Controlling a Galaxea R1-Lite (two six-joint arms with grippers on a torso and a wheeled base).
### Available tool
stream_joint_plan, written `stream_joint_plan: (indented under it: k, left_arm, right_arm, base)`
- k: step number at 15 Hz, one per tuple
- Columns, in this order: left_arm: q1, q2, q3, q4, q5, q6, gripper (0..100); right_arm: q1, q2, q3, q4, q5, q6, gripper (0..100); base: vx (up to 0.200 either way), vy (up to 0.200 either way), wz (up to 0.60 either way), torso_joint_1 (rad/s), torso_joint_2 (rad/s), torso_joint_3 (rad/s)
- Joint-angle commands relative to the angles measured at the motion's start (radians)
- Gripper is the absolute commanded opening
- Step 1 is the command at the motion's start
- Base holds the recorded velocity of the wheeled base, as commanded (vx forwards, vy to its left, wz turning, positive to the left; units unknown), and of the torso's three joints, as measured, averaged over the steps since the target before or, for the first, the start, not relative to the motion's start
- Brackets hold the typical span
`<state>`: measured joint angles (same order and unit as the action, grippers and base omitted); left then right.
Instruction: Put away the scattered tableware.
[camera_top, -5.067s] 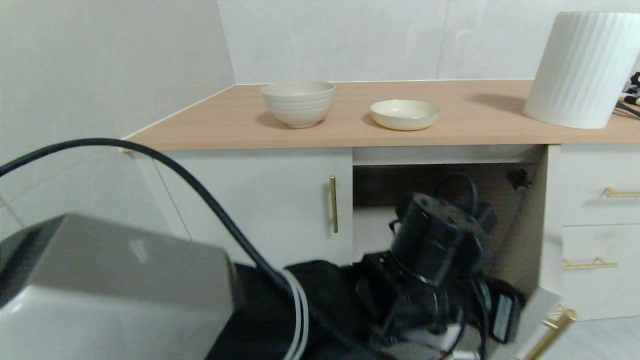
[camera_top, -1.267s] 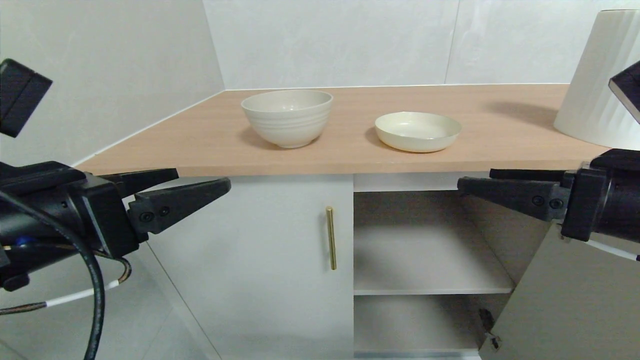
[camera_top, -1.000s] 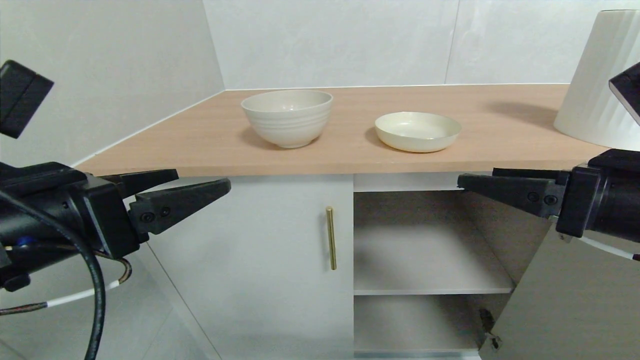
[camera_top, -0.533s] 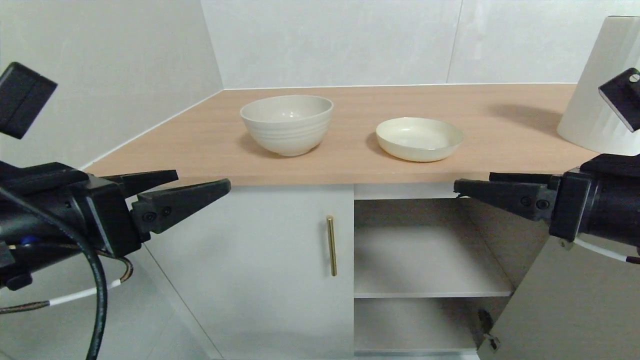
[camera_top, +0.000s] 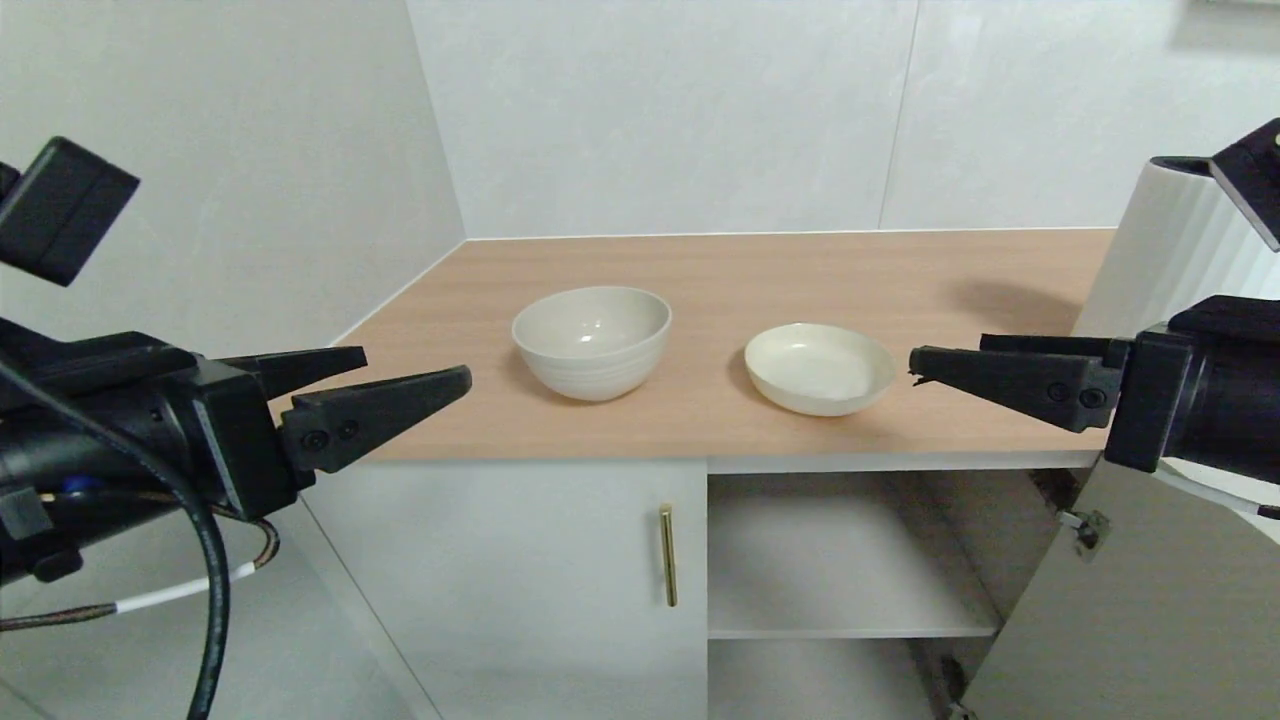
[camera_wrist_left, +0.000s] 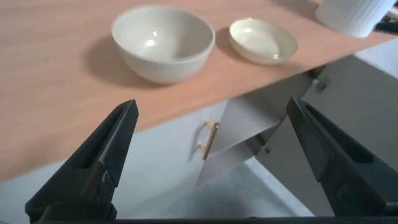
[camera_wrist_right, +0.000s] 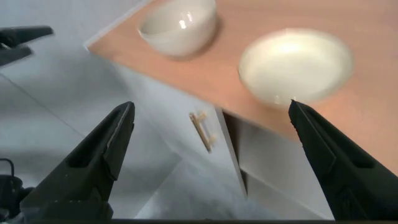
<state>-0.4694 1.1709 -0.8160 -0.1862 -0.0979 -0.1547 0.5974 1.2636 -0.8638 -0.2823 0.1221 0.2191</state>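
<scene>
Wooden countertop (camera_top: 760, 270) is being occupied by a bowl (camera_top: 591, 342) and a shallow dish (camera_top: 819, 367); left gripper (camera_top: 416, 362) and right gripper (camera_top: 947, 352) are being held spread, empty

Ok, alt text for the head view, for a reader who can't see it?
A deep bowl and a shallow dish sit side by side on a wooden counter, both untouched. The open left gripper and open right gripper hang at either side, short of them. Below, a cabinet door stands open.
</scene>
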Motion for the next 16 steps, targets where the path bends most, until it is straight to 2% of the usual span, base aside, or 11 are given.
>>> stream_joint_plan:
  k: [1,4,6,8,9,10,12,13,14,15,16]
  left_arm:
    - [0.000,0.035,-0.002,-0.003,-0.002,0.000,100]
    - [0.000,0.079,-0.038,-0.007,0.000,0.001,100]
    - [0.000,0.095,-0.043,-0.003,0.004,0.018,100]
    - [0.008,0.119,-0.065,-0.001,0.004,0.064,100]
    - [0.034,0.155,-0.098,-0.001,0.006,0.084,100]
    - [0.048,0.188,-0.152,0.002,0.009,0.081,100]
    - [0.078,0.251,-0.230,0.062,0.037,0.030,100]
    - [0.078,0.266,-0.252,0.099,0.058,0.021,100]
    - [0.078,0.329,-0.347,0.269,0.185,-0.020,100]
    - [0.078,0.354,-0.379,0.318,0.236,-0.048,100]
    - [0.080,0.383,-0.407,0.340,0.251,-0.083,100]
  right_arm:
    - [0.001,0.030,-0.024,0.000,-0.002,0.000,100]
    - [-0.002,0.105,-0.073,0.002,-0.010,0.003,100]
    - [-0.059,0.169,-0.144,0.006,-0.009,0.022,100]
    - [-0.087,0.224,-0.236,0.104,-0.012,0.022,100]
    - [-0.097,0.237,-0.261,0.189,-0.012,0.022,100]
    - [-0.104,0.243,-0.290,0.249,-0.021,0.023,100]
    - [-0.104,0.243,-0.297,0.276,-0.091,0.023,100]
    - [-0.104,0.247,-0.297,0.276,-0.114,0.025,100]
    - [-0.102,0.266,-0.299,0.273,-0.176,0.025,100]
    - [-0.102,0.275,-0.300,0.269,-0.196,0.025,100]
    - [-0.097,0.284,-0.300,0.267,-0.217,0.025,100]
  base:
    - [0.000,0.000,0.00,0.154,-0.48,-0.330]
    - [0.000,0.000,0.00,0.165,-0.48,-0.308]
    - [0.000,0.000,0.00,0.117,-0.30,-0.185]
    - [0.000,0.000,0.00,0.041,-0.09,-0.054]
    - [0.000,0.000,0.00,0.000,0.00,0.000]
    - [0.000,0.000,0.00,0.000,0.00,0.000]
    - [0.000,0.000,0.00,0.000,0.00,0.000]
    - [0.000,0.000,0.00,0.000,0.00,0.000]
    - [0.000,0.000,0.00,0.000,0.00,0.000]
    - [0.000,0.000,0.00,0.000,0.00,0.000]
    - [0.000,0.000,0.00,0.000,0.00,0.000]
